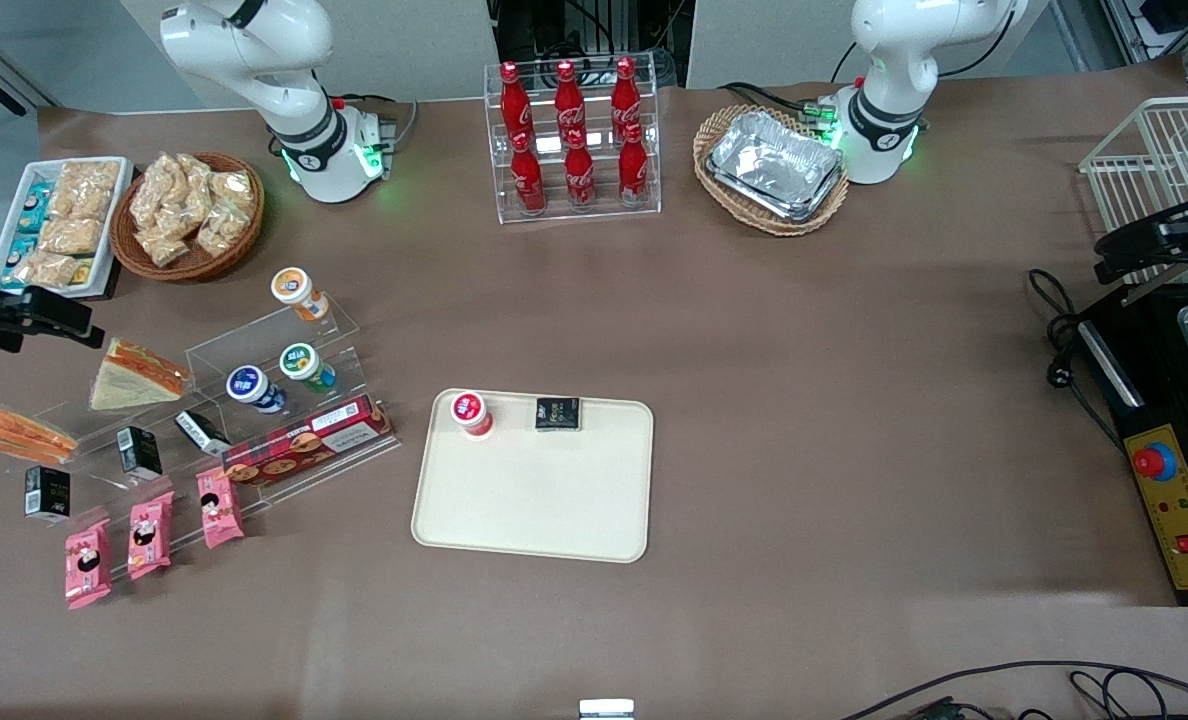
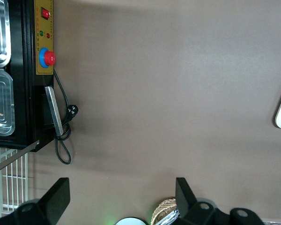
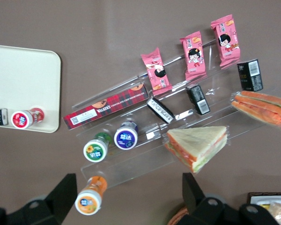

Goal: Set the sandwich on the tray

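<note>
Hovering gripper (image 3: pixel 126 197) above display shelf, fingers (image 3: pixel 65 192) wide apart, empty. Sandwich (image 1: pixel 16 432) soft, light, slippery-wrapped; grip mid-length across narrow sides. Tray (image 1: pixel 534 500) well apart.

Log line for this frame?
gripper: open, above display stand | sandwich: on stand, untouched | tray: holds cup, packet

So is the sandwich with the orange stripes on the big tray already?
No, the sandwich lies on the clear display stand toward the working arm's end of the table, apart from the tray, which holds only a small cup and a dark packet.
</note>
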Controlling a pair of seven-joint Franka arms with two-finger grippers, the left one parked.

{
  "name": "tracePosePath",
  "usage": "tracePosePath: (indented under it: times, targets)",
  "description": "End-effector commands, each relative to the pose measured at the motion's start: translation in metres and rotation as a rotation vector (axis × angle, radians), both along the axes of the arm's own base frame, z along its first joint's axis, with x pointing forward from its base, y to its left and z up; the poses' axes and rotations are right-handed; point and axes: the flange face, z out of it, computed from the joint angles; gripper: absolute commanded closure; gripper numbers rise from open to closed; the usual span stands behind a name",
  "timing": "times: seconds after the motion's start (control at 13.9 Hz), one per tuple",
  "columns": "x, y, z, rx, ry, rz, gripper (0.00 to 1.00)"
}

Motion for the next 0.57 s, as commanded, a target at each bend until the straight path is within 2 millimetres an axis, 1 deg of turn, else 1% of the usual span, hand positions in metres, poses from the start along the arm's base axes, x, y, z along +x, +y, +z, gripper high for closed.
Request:
tracePosePath:
  times: [0.0,0.22,0.36,0.5]
  targets:
    - [-0.003,-0.042,0.004,0.007,-0.025,0.146,0.00]
    - [-0.007,-0.077,-0.003,0.015,-0.030,0.328,0.00]
    - [-0.008,-0.096,-0.004,0.005,-0.054,0.387,0.00]
    - [-0.010,-0.120,-0.011,-0.004,-0.057,0.471,0.00]
